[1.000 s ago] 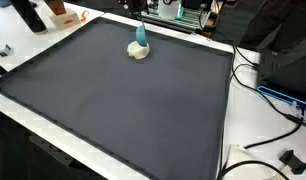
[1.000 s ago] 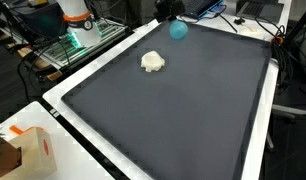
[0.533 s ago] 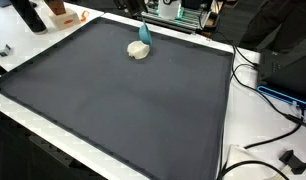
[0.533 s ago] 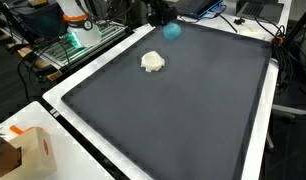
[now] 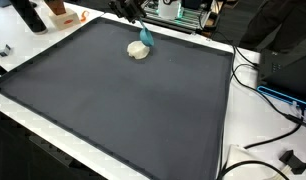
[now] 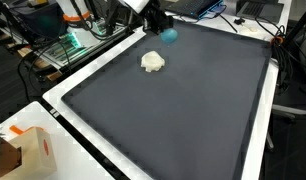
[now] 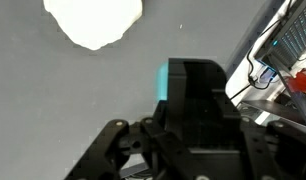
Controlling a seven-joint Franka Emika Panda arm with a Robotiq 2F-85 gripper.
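My gripper [image 6: 163, 27] comes in from the far edge of the dark mat [image 6: 183, 110], shut on a small teal object [image 6: 170, 36]. That teal object [image 5: 145, 36] hangs just above the mat, right behind a white crumpled lump [image 5: 139, 50]. In the wrist view the black gripper [image 7: 179, 84] fills the lower middle, and only a thin strip of the teal object [image 7: 163, 80] shows past one finger [image 7: 198, 100]. The white lump [image 7: 93, 20] lies at the top left there, apart from the fingers. The white lump [image 6: 152, 62] rests alone on the mat.
A white border [image 5: 225, 120] frames the mat. Cables [image 5: 261, 85] and dark equipment [image 5: 293, 55] lie off one side. A cardboard box [image 6: 28, 150] stands near a mat corner, and electronics with an orange-white item [image 6: 75, 25] sit beyond the far edge.
The gripper has come down and forward with the teal object, closer to the white lump. More of the arm now shows at the mat's far edge. The lump has not moved.
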